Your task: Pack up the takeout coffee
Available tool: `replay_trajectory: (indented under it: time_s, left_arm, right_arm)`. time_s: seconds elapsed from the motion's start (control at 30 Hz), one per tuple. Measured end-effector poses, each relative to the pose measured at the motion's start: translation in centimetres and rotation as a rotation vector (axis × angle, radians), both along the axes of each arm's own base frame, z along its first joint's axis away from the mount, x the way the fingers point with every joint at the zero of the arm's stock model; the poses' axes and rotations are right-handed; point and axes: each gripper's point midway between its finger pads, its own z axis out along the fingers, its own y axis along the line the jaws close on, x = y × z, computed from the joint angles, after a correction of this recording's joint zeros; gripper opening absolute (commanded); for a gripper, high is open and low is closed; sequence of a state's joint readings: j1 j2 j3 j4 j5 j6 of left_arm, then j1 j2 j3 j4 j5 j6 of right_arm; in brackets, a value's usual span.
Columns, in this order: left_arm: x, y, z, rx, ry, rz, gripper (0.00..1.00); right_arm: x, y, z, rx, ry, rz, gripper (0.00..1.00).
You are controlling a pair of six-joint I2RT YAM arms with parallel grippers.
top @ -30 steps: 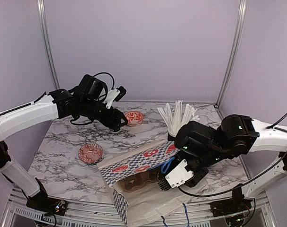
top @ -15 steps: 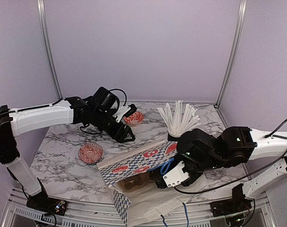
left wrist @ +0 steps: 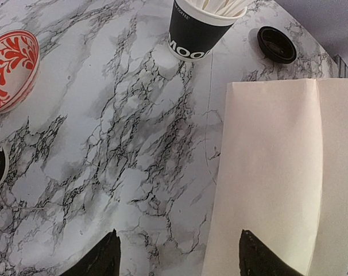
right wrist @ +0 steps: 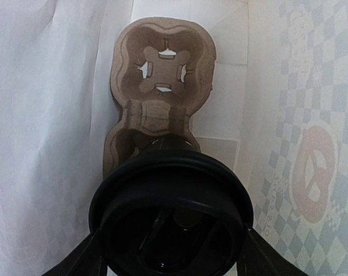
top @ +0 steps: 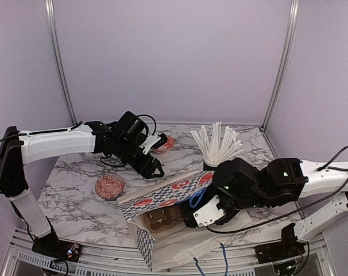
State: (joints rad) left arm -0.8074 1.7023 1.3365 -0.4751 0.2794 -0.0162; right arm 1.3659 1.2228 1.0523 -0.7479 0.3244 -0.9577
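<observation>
The jaws clasp a black lidded cup [right wrist: 171, 213] over the pulp carrier [right wrist: 162, 86].

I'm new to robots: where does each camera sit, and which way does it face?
Top external: high behind the robot, looking down over the marble table; left arm and right arm show.
Left wrist: on the left arm, looking down at the stick cup and paper bag; open left gripper shows.
Right wrist: looking into the bag at the pulp carrier; the right gripper grips the black lidded cup.
Shared: top and left-wrist views both show the stick cup.
</observation>
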Motion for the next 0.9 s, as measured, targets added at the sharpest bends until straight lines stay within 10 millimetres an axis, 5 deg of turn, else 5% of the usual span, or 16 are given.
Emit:
replay_trajectory:
  time_s: [0.6, 0.9]
  left_arm:
    - [-0.1, 0.1, -0.2, 0.005, 0.004, 0.000, 0.71]
    - [0.5, 0.3, -2.4, 0.036, 0.044, 0.009, 0.72]
  right_arm:
    - [0.0, -0.5, -1.5, -0.041, -0.007, 0.014, 0.18]
    - [0.3, -0.1, -1.7, -0.046, -0.025, 0.012, 0.18]
